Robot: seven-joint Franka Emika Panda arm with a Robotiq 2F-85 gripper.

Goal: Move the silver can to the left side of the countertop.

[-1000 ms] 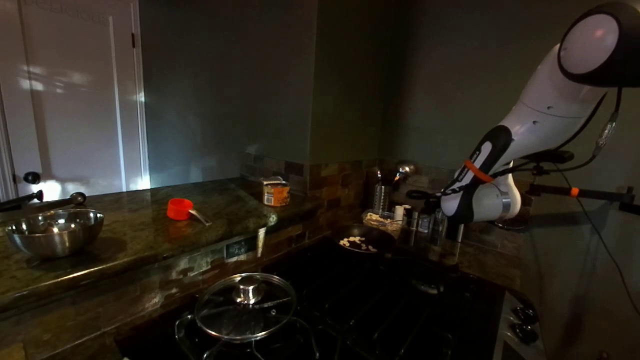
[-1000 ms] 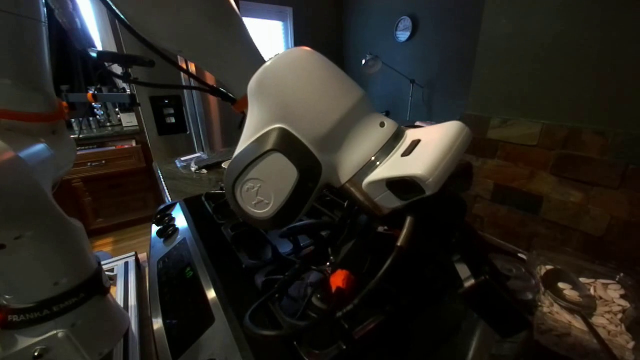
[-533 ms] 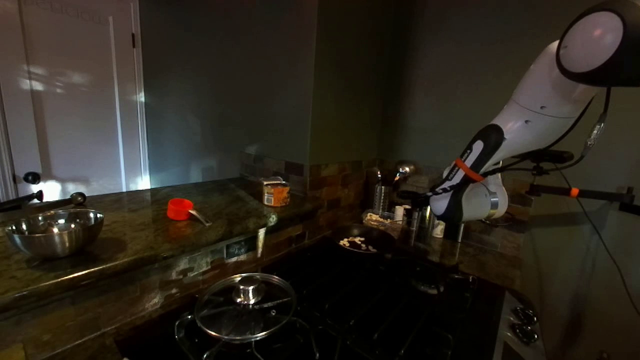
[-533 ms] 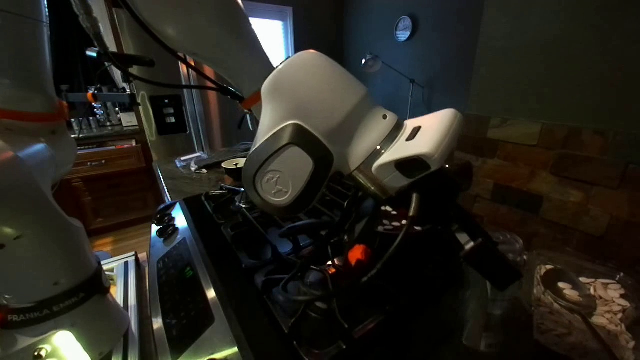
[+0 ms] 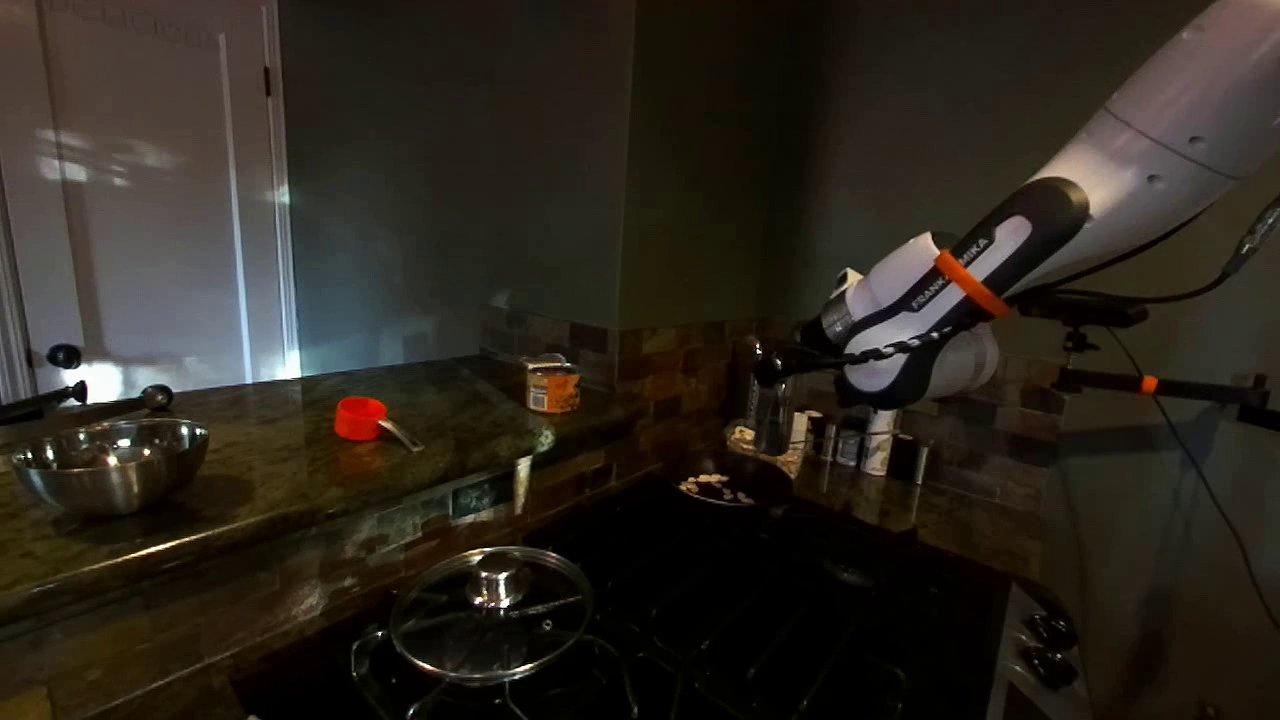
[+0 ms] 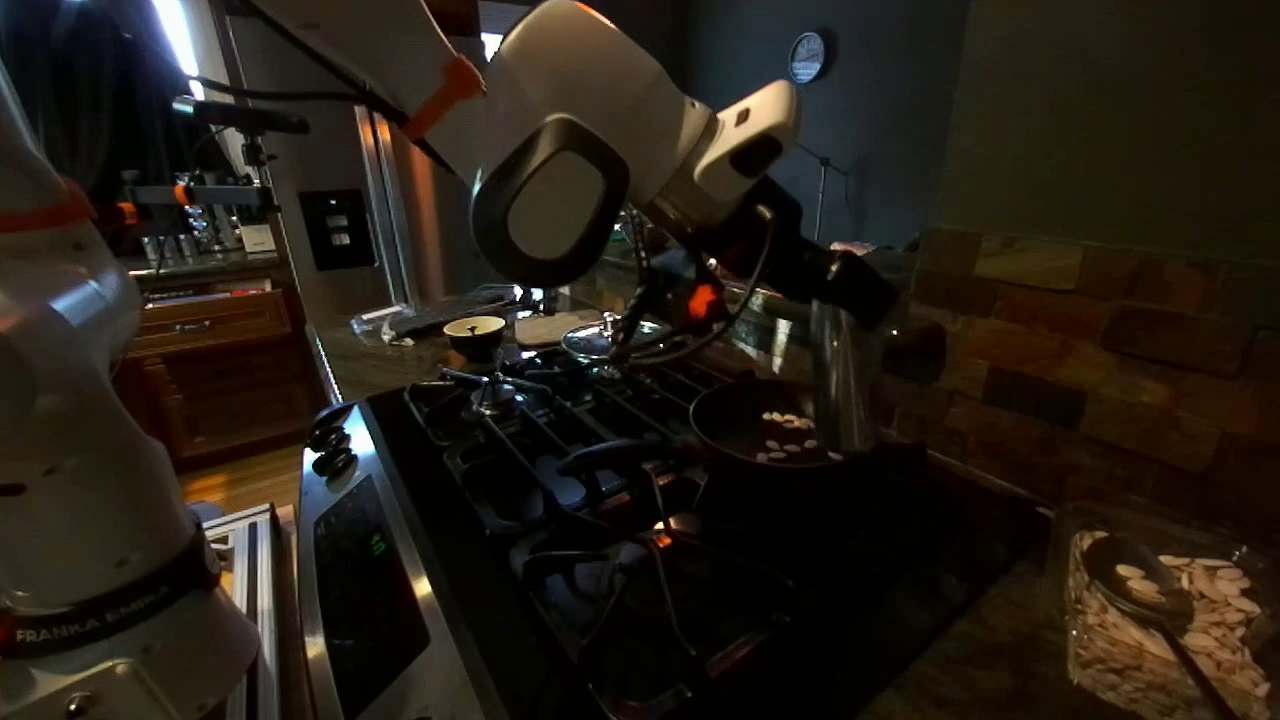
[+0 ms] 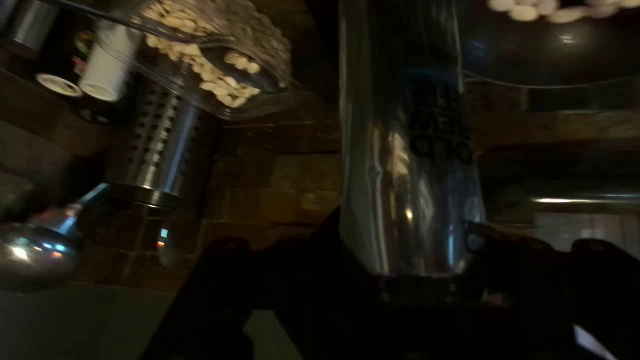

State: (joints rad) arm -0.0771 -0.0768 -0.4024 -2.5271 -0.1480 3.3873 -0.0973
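Note:
The silver can (image 6: 840,385) hangs almost upright, raised off every surface, with my gripper (image 6: 850,285) shut around its upper part. In the wrist view the can (image 7: 400,180) fills the middle, dark lettering on its shiny side, black fingers pressed to both sides at its lower end in that picture. In an exterior view the can (image 5: 770,415) looks dim in front of the back corner. The dark stone countertop (image 5: 280,440) stretches along the left there, well away from the gripper. My fingertips are mostly lost in shadow.
A pan (image 6: 705,425) with pale seeds sits on the stove near the can. A clear seed container (image 6: 1075,590) stands at the right. On the countertop are a steel bowl (image 5: 110,475), a red measuring cup (image 5: 360,418) and an orange-labelled jar (image 5: 552,390). A glass lid (image 5: 450,635) covers a front burner.
The arm has risen and swung from beside the seed container toward the pan, carrying the can up with it. The pan and burners now show more fully. The grip has stayed shut.

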